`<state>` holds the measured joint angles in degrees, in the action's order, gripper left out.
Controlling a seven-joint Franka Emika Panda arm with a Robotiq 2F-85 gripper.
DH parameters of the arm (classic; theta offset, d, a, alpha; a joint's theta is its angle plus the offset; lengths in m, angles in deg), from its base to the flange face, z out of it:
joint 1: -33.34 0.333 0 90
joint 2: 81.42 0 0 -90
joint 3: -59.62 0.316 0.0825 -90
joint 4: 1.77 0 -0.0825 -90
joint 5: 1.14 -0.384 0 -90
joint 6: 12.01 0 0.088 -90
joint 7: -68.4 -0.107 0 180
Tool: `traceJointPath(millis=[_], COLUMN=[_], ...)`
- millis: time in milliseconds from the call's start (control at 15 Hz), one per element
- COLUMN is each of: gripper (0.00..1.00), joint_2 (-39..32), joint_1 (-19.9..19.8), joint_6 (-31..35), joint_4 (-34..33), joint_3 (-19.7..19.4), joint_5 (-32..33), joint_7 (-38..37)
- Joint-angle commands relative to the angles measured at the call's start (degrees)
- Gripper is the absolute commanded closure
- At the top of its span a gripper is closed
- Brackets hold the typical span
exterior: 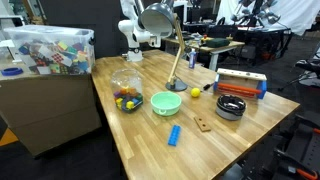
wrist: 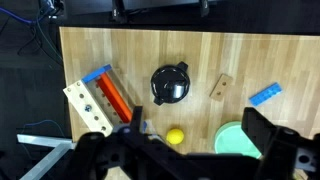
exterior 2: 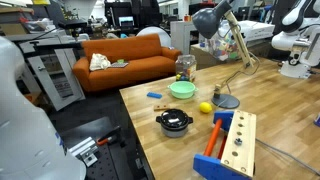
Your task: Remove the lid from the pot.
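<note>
Two dark fingers (wrist: 270, 140) frame the bottom of the wrist view, spread wide with nothing between them; the gripper (wrist: 182, 150) hangs high over the worktop (wrist: 130, 50), well apart from everything on it. The black lid (wrist: 171, 84) lies seated on the pot (exterior: 230, 112), which sits a little in from a long edge, near the corner held by the toy tool box (exterior: 242, 85); the yellow ball (wrist: 175, 135) and green bowl (wrist: 232, 142) lie just beside it, toward the middle.

To do the step well, I judge the arm should centre over the lid first, then come straight down; the jaws should straddle the middle knob, not the rim; a vertical lift would keep the light pot from dragging toward the edge.

Much is unclear: the knob is too small to tell its shape or which way it runs; whether the lid sits loose or snug cannot be told; the fingers cover part of the bowl in the wrist view.
</note>
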<state>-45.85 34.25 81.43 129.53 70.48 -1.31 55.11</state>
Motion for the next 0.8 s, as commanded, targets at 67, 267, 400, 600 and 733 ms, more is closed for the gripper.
traceJointPath(millis=[67, 267, 400, 600, 733], gripper=[0.0, 0.0, 0.0, 0.0, 0.0], joint_2=[-0.1, -1.4, -3.0, -6.5, -9.0], joint_1=[0.9, 1.0, 0.9, 1.0, 1.0], joint_6=[-0.1, 1.0, 2.6, 5.1, 6.1], joint_4=[-0.1, -0.9, -1.1, -1.3, -1.2], joint_3=[-0.6, -1.2, -1.9, -3.2, -3.8], joint_5=[0.4, 0.0, -0.2, -0.7, -1.0], joint_7=[-0.4, 0.7, 1.8, 3.5, 4.1])
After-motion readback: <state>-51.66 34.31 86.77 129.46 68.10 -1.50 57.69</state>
